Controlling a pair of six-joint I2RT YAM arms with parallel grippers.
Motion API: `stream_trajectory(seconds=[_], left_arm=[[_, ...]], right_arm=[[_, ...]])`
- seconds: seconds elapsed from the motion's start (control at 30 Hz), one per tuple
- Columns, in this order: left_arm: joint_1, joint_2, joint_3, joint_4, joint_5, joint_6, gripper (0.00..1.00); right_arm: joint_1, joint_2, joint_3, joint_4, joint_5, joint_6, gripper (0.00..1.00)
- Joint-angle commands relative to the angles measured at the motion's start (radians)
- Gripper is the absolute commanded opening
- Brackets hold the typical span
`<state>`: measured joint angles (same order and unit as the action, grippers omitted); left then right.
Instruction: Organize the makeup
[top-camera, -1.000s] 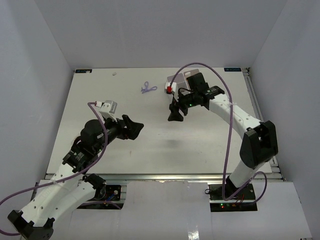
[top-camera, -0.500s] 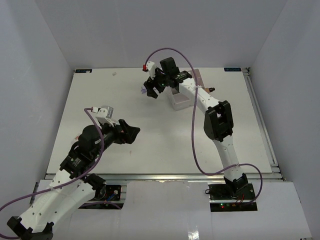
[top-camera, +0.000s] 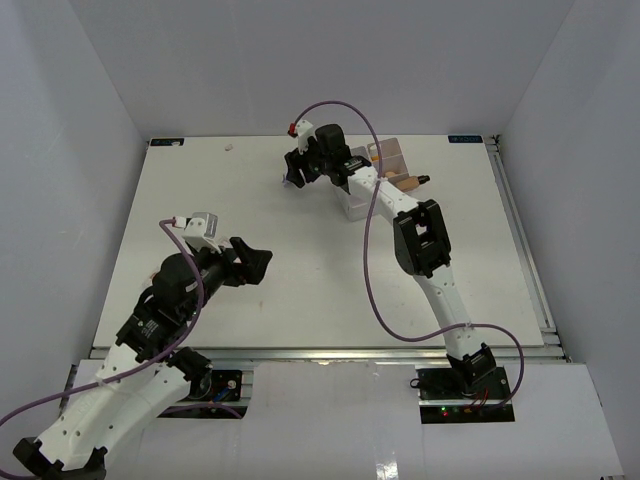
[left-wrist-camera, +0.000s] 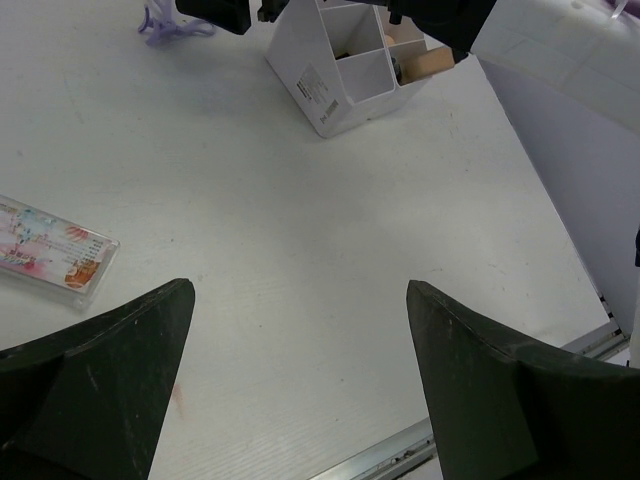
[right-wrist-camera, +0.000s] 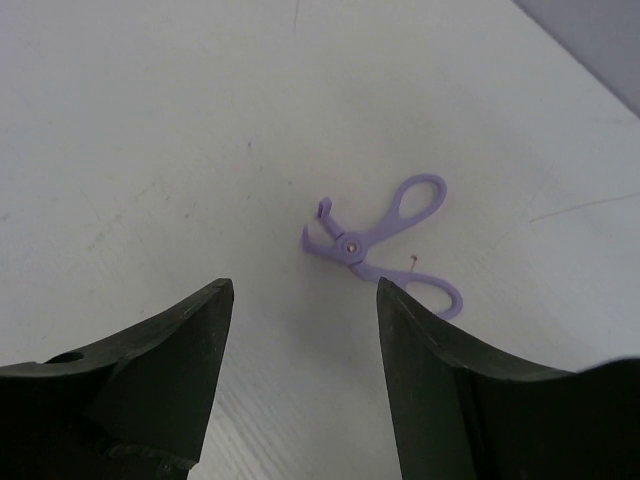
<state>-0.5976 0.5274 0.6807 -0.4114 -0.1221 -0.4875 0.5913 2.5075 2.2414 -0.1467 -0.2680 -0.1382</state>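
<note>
The white bench (top-camera: 330, 290) carries a white four-compartment box (left-wrist-camera: 300, 60) near its far edge, just right of centre. The right gripper (right-wrist-camera: 305, 300) hangs with fingers spread over the lilac clip (right-wrist-camera: 350, 247), which lies flat just left of the box. The left gripper (left-wrist-camera: 300, 310), spread and empty, hovers toward the near-left corner beside a flat clear pinkish case (left-wrist-camera: 55, 255).

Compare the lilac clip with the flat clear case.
The lilac clip is scissor-shaped with loop handles; the clear case is a flat rectangle with pinkish print. The clip lies before the right pincer; the case, by the left pincer. Both lie loose on the table, outside the white box.
</note>
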Motion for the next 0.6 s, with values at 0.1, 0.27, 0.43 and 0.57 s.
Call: stream_trajectory(seconds=[0.1, 0.27, 0.43, 0.57], left_arm=[[0.004, -0.005, -0.007, -0.006, -0.064, 0.0, 0.98], [0.004, 0.005, -0.006, -0.007, -0.075, 0.0, 0.98], [0.004, 0.006, -0.006, -0.007, -0.079, 0.001, 0.98], [0.004, 0.006, -0.007, -0.007, -0.077, 0.003, 0.98]], right_arm=[[0.02, 0.111, 0.12, 0.18, 0.051, 0.116, 0.59], [0.025, 0.169, 0.171, 0.18, 0.054, 0.132, 0.57], [0.028, 0.183, 0.175, 0.176, 0.07, 0.132, 0.56], [0.033, 0.189, 0.164, 0.175, 0.097, 0.128, 0.52]])
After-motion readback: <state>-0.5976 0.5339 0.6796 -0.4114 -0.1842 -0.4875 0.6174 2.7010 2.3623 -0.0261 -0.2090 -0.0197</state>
